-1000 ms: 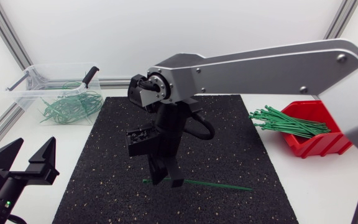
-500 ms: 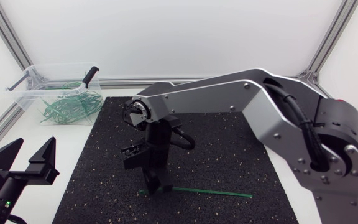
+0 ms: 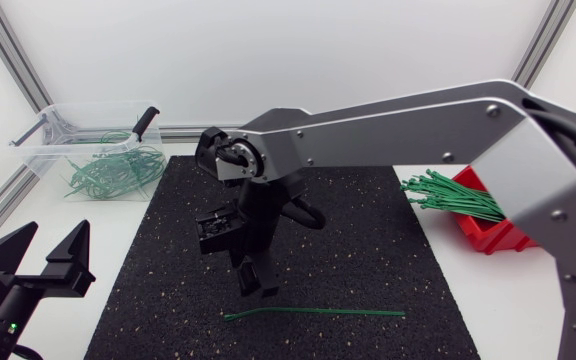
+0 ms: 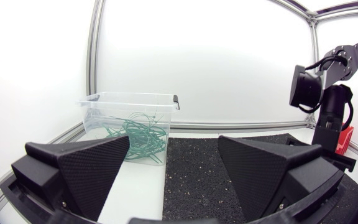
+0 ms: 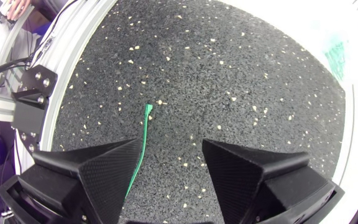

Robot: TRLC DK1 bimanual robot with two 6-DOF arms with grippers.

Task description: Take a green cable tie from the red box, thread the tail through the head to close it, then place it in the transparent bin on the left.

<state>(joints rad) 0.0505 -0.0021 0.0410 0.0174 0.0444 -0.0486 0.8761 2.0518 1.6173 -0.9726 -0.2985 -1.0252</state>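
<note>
As the green cable tie (image 3: 313, 312) lies flat at the mat's (image 3: 368, 240) 6 o'clock, the right gripper (image 3: 253, 288) hangs wide open and empty over its 9 o'clock end. Best to drop straight down and pinch near that end. The left gripper (image 3: 43, 262) sits at 8 o'clock, spread, empty.

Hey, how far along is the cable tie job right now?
Done: one green tie is out of the red box, lying straight and unclosed on the mat. In hand: nothing; the right gripper hangs open above one end, the left gripper sits open beside the mat. Left: grasp it, thread the tail, drop it in the clear bin.
</note>
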